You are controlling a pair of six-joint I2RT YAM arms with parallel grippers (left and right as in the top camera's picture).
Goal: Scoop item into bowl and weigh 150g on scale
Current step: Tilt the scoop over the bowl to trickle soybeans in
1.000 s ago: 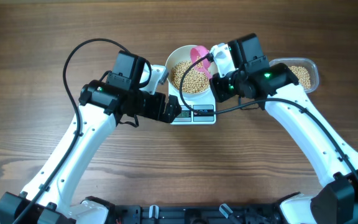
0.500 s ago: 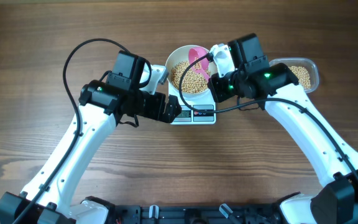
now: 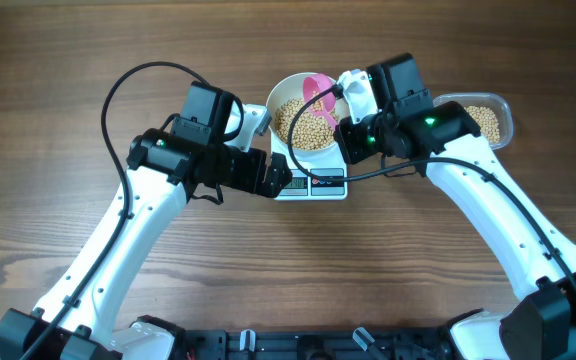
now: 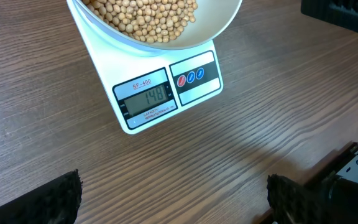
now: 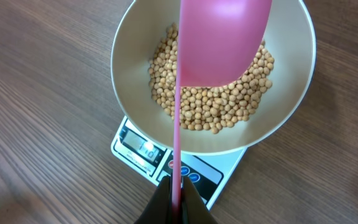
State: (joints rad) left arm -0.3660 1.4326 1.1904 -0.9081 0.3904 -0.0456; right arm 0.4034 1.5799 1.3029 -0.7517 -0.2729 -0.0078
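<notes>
The right gripper is clenched on the thin, flat handle of a pink plastic scoop, with its dark fingers pinched together at the handle's end. Straight ahead of the fingertips the handle runs to the scoop's smooth rounded cup, which hangs over the far half of the bowl — round, white, glossy and plain-sided. Beneath the cup lie the beans, small round tan grains heaped loosely in the bowl's bottom. The bowl sits on the scale, a flat white square whose front edge pokes out just ahead of the gripper.

The left gripper hangs released, its two dark, rough-textured fingers spread wide above the grained brown wooden table. Beyond them is the scale's grey display — the digits look like 148, though they are small. Off to the right gripper's right, a clear plastic container holds more beans.
</notes>
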